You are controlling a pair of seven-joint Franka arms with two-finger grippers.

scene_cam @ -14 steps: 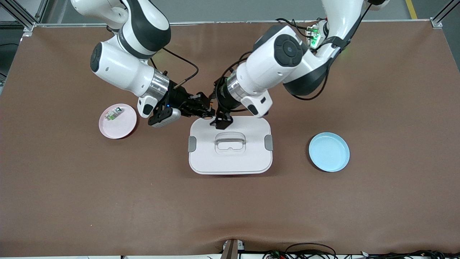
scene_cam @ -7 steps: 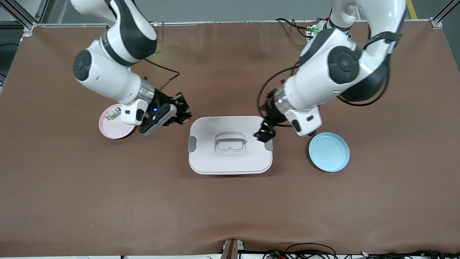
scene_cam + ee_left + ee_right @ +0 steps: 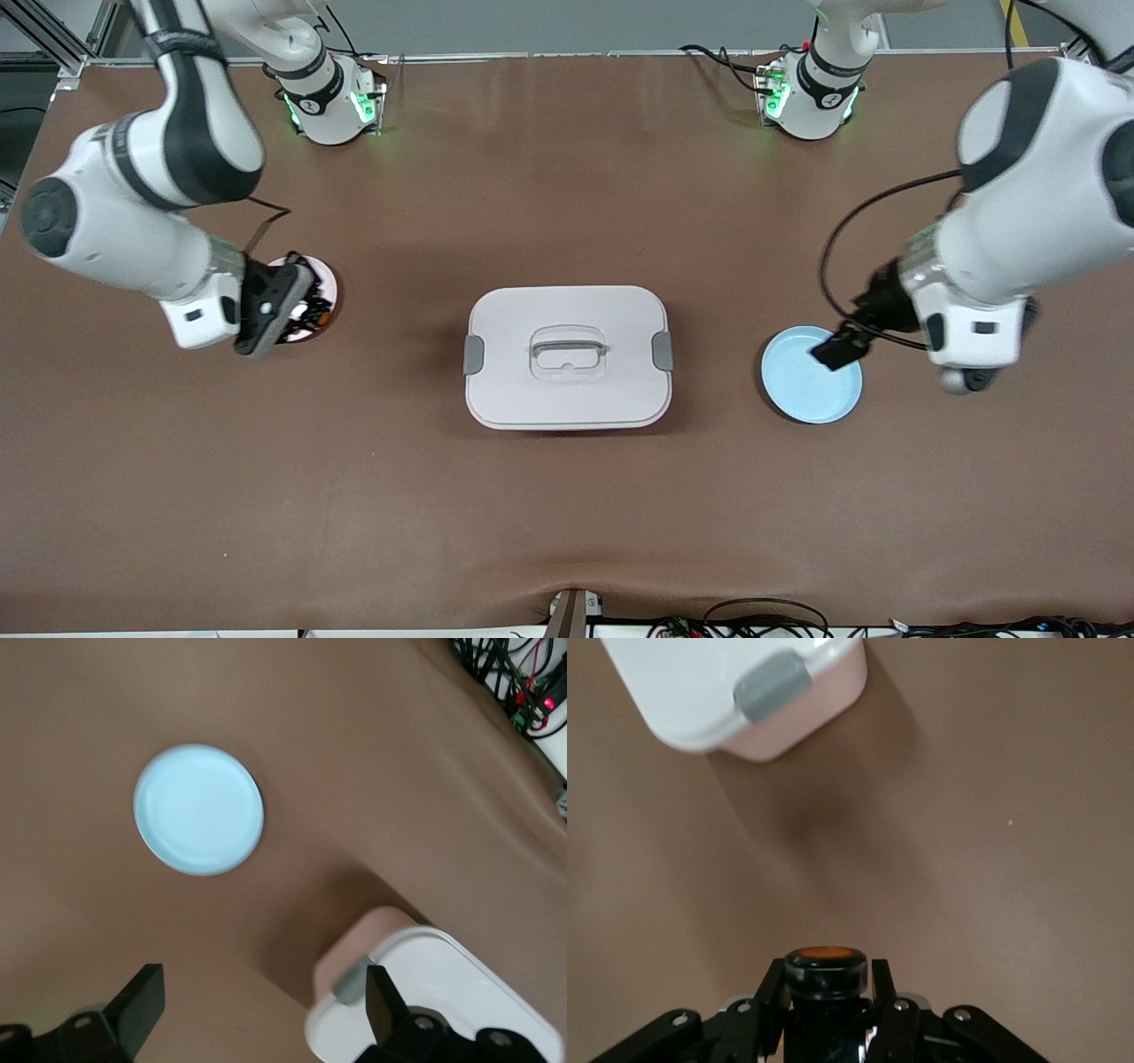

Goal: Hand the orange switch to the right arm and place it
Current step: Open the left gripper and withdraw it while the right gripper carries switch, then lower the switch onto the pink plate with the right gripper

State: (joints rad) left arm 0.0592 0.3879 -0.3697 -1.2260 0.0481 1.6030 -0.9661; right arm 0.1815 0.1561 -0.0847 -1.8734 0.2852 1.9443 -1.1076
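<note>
Right wrist view: the orange switch point(image 3: 825, 967) is clamped upright between the right gripper point(image 3: 827, 992) fingers, over the pink plate point(image 3: 324, 276). Bare brown table point(image 3: 567, 514) separates it from the lidded white box point(image 3: 567, 356). The left gripper point(image 3: 266, 1010), spread wide and empty, hangs over the blue plate point(image 3: 811, 394).

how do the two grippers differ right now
The right gripper is shut on the orange switch; the left gripper is open and holds nothing. The right gripper is over the pink plate, toward the right arm's end of the table; the left gripper is over the blue plate, toward the left arm's end. Both are black two-finger grippers.
</note>
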